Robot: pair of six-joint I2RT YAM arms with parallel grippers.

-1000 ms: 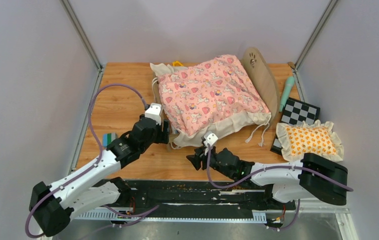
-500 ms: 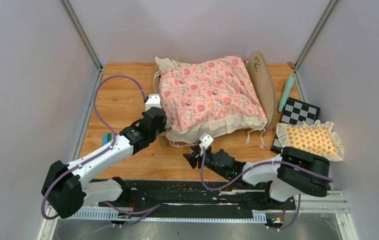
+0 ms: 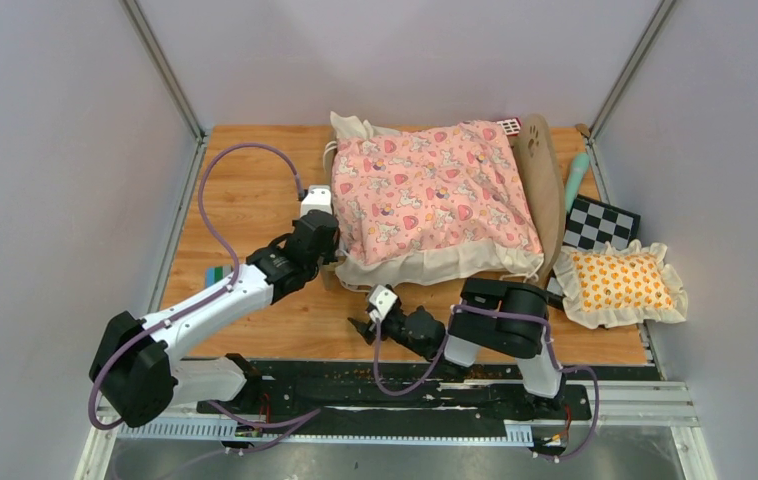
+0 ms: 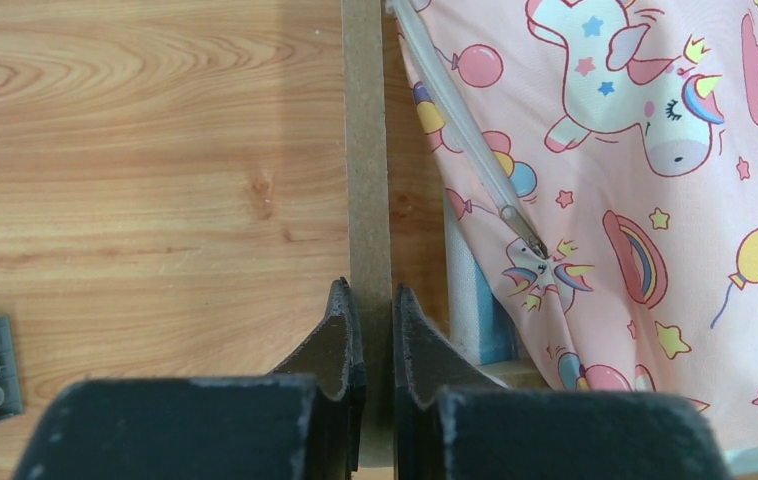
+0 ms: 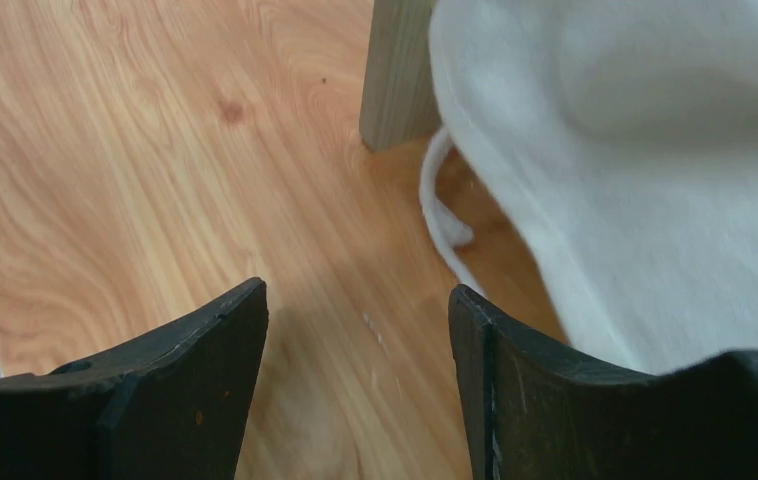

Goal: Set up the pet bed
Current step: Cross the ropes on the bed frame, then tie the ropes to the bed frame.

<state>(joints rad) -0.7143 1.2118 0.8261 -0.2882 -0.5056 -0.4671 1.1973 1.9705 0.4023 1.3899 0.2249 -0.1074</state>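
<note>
Pink quilt (image 3: 425, 195) covers the pet bed (image 3: 540, 172), centre-far on the table (image 3: 245, 190) in the overhead view. My left gripper (image 3: 327, 265) meets its near-left corner, and the right gripper (image 3: 360, 325) hangs just near of it. Left wrist: jaws clenched on the thin frame board (image 4: 365, 150), stiff wood and a sound hold, I judge; the cloth is limp and would slip. Right wrist: jaws spread, empty, beside a leg (image 5: 395, 70) and the ruffle (image 5: 655, 180).

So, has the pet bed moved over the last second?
Yes. The pet bed has swung and slid right: its headboard now nearly reaches the checkered board, which stayed put. The left gripper is pinching its frame.
</note>
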